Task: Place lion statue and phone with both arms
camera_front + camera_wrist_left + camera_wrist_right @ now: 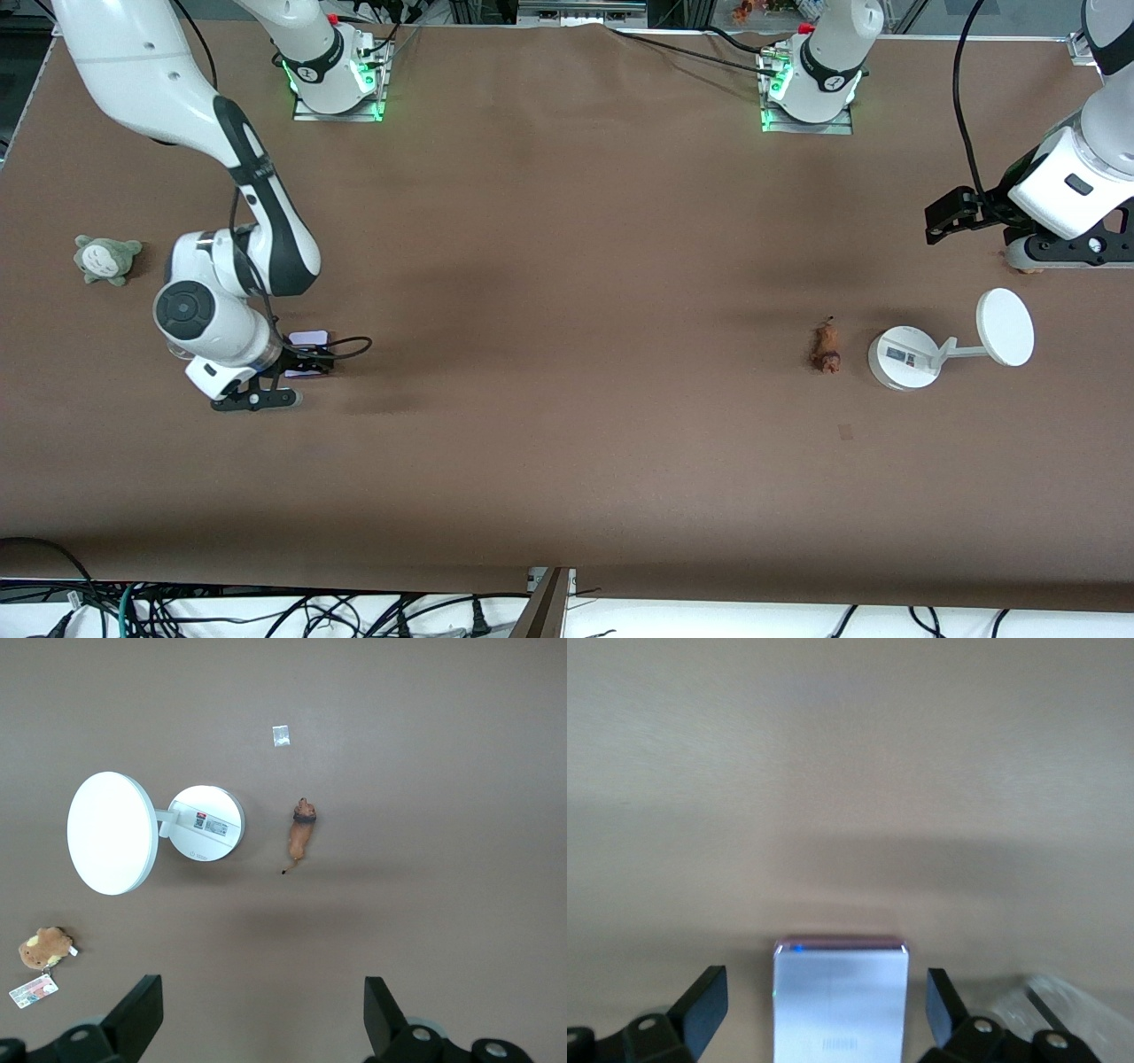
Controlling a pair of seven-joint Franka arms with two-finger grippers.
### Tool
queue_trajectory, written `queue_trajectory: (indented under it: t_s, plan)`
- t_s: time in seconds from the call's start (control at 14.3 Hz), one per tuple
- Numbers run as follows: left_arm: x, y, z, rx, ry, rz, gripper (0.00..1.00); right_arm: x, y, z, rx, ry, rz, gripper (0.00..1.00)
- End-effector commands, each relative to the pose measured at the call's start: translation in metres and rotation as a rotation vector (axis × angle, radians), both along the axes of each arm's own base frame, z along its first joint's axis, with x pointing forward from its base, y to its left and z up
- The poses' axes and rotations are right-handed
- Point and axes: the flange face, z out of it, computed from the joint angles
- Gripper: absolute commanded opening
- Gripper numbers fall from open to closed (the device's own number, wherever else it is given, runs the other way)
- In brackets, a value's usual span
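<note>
The white round-based stand (905, 356) with its disc sits on the brown table (567, 425) toward the left arm's end, and it serves as the reference here. The lion statue (826, 347) lies on its side just beside the stand's base, on the flank toward the right arm's end, not touching it; the left wrist view shows it with its thin tail (285, 870) trailing. A small orange-brown teddy-like toy (45, 947) with a tag lies near the stand's disc. The left gripper (263, 1014) hangs above the table farther from the front camera than the stand, its fingers spread wide with nothing between them. Well apart from the stand, at the right arm's end of the table, the right gripper (827, 1001) is down low with its jaws parted on either side of the phone (841, 1003), a gap visible on both flanks, so it is not clamped. A grey-green plush toy (107, 258) lies near that arm.
</note>
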Motion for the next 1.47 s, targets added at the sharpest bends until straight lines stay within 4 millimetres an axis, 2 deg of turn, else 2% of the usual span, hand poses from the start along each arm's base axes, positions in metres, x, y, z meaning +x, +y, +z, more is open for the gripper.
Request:
queue_trajectory:
  t_s: [0.0, 0.21, 0.35, 0.42, 0.63, 0.77, 0.84, 0.91, 1.05, 1.26, 1.4]
  plan:
    - [0.0, -0.001, 0.006, -0.013, 0.006, -0.01, 1.0, -0.014, 0.002, 0.088, 0.007, 0.027, -0.003, 0.99]
    - [0.0, -0.002, 0.007, -0.013, 0.004, -0.012, 1.0, -0.016, 0.019, 0.177, 0.017, 0.068, 0.005, 0.99]
    - [0.0, -0.001, 0.007, -0.013, 0.004, -0.01, 1.0, -0.015, 0.019, 0.241, 0.026, 0.115, -0.013, 0.99]
    - [0.0, -0.002, 0.006, -0.013, 0.006, -0.012, 1.0, -0.019, 0.018, 0.267, 0.025, 0.14, -0.015, 0.99]
    - [0.0, -0.002, 0.007, -0.013, 0.004, -0.012, 1.0, -0.033, 0.014, 0.306, 0.013, 0.212, -0.025, 0.99]
    - [0.0, -0.003, 0.008, -0.014, 0.002, -0.013, 1.0, -0.048, 0.009, 0.349, 0.009, 0.218, -0.031, 0.99]
    - [0.0, -0.002, 0.008, -0.013, 0.002, -0.012, 1.0, -0.059, 0.005, 0.364, 0.002, 0.238, -0.05, 0.99]
    - [0.0, -0.001, 0.007, -0.013, 0.004, -0.01, 1.0, -0.076, 0.004, 0.388, 0.007, 0.224, -0.06, 0.99]
    - [0.0, -0.002, 0.008, -0.014, 0.003, -0.013, 1.0, -0.088, -0.001, 0.376, 0.005, 0.22, -0.063, 0.99]
    - [0.0, -0.002, 0.007, -0.013, 0.004, -0.012, 1.0, -0.089, -0.001, 0.333, 0.002, 0.218, -0.06, 0.99]
    - [0.0, -0.001, 0.007, -0.013, 0.004, -0.01, 1.0, -0.104, -0.007, 0.326, 0.008, 0.194, -0.067, 0.99]
